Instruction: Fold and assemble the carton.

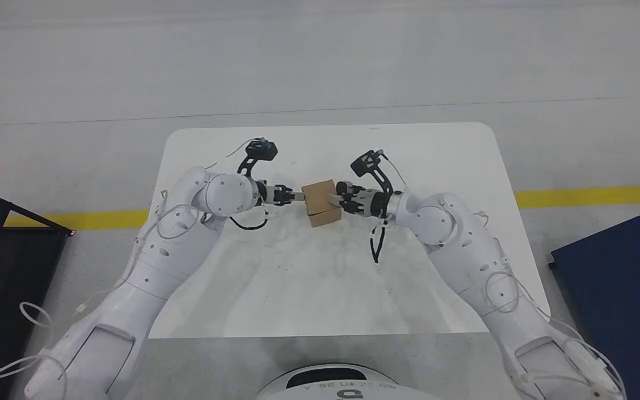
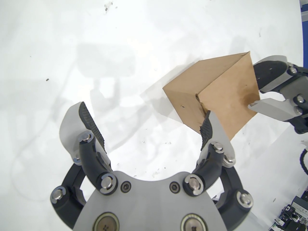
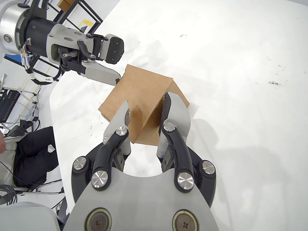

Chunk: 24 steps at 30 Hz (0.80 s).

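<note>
A small brown carton point(image 1: 320, 201) stands partly folded on the white table point(image 1: 330, 290), between the two arms. My right gripper point(image 3: 146, 114) is part open at the carton point(image 3: 146, 85), with one side panel between its fingers. From the left wrist view this right gripper point(image 2: 267, 90) straddles the carton's point(image 2: 223, 90) far edge. My left gripper point(image 2: 146, 121) is open on the opposite side. One of its fingertips point(image 2: 207, 123) touches the carton's near corner; the other finger is out over bare table. In the top view the left gripper point(image 1: 290, 196) and right gripper point(image 1: 345, 197) flank the carton.
The table's far edge runs close behind the carton. A black metal rack point(image 3: 72, 5) holding another small box stands off the table beyond the left arm. Bare tabletop lies in front of the carton, toward the robot.
</note>
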{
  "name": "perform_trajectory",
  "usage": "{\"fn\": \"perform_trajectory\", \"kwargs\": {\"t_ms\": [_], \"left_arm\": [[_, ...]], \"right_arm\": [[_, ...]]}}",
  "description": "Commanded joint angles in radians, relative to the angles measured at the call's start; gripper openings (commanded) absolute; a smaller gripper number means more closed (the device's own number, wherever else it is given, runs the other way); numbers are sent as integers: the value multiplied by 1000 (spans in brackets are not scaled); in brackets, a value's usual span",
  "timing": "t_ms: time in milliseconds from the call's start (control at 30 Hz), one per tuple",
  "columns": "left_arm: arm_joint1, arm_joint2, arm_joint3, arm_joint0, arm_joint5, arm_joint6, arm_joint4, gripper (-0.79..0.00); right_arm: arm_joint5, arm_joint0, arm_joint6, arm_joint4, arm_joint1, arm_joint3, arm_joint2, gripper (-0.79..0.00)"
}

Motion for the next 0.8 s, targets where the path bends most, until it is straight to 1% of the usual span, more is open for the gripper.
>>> {"fn": "perform_trajectory", "kwargs": {"t_ms": [0,233,467,567,767], "left_arm": [[0,-2,-1,-1,-1,-1,1,0],[-4,1,-7,-5,-15,-4,-13,0],[-6,1,-16,-5,-24,-9,-22,0],[-9,0,-14,0,-41,-32,-71,0],[-11,30,-9,2,-57,-48,-20,0]], "right_arm": [[1,-3,-2,-2,2,-5,7,-483],[16,-15,6,-8,7,-9,15,-474],[30,-13,3,-17,7,-5,9,-446],[28,-13,1,-16,7,-2,6,-446],[23,-12,0,-9,8,3,5,-446]]}}
